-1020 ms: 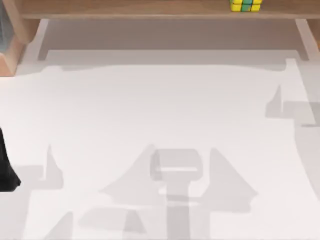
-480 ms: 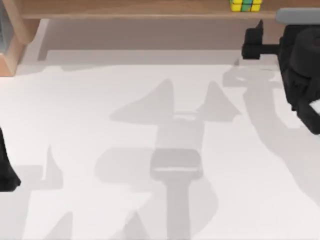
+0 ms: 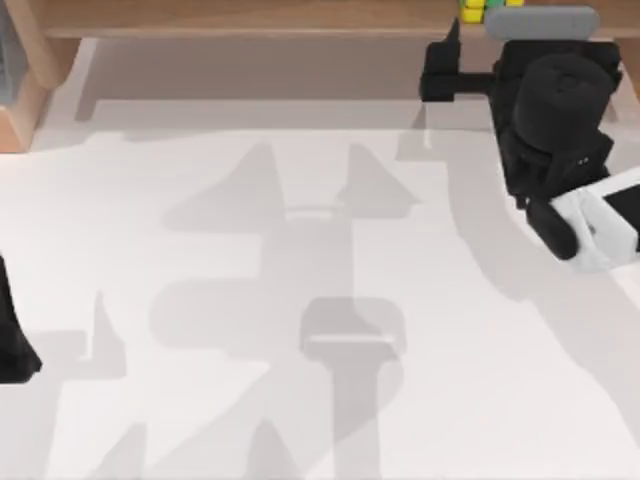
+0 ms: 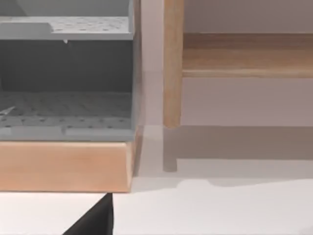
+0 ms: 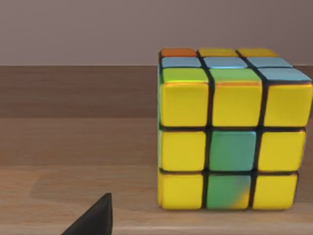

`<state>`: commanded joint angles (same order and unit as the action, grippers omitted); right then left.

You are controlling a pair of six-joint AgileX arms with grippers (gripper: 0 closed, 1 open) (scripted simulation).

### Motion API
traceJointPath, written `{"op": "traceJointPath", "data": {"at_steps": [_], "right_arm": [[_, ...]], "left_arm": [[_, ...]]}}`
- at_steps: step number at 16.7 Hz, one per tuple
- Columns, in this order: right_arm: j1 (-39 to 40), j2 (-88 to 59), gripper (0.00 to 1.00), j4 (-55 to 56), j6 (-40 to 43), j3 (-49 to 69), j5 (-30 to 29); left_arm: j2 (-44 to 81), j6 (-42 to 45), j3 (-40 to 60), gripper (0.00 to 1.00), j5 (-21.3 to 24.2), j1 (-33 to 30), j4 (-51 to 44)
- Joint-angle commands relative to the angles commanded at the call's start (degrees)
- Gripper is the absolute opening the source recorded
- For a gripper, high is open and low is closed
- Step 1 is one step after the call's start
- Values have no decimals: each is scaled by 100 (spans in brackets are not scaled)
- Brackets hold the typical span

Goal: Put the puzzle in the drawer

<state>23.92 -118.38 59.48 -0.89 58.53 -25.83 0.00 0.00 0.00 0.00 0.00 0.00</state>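
Since half a second ago the right arm has shifted leftward along the upper right of the top view, its right claw [image 3: 443, 62] now just beside the puzzle [image 3: 487, 9] on the wooden shelf [image 3: 250, 18]; whether released or clenched, cannot tell. Left arm sits parked at the bench's [image 3: 300, 250] left edge. Puzzle [image 5: 230, 129] rests upright on the shelf, ungrasped.

The puzzle [image 5: 227, 132] shows a 3 by 3 grid with black lines between squares: its front is mostly yellow with 2 green squares, its top pale blue, yellow and 1 orange. It sits on a tan wooden shelf [image 5: 73, 147]. The table [image 3: 250, 250] is white.
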Motion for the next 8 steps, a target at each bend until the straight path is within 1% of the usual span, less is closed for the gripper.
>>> {"op": "traceJointPath", "data": {"at_steps": [4,8], "right_arm": [[-28,16,100,-24,1,-6,10],[-119,-162,100,-320,5,491,117]], "left_arm": [[0,0,0,100,0,0,0],[0,0,0,100,0,0,0]]}}
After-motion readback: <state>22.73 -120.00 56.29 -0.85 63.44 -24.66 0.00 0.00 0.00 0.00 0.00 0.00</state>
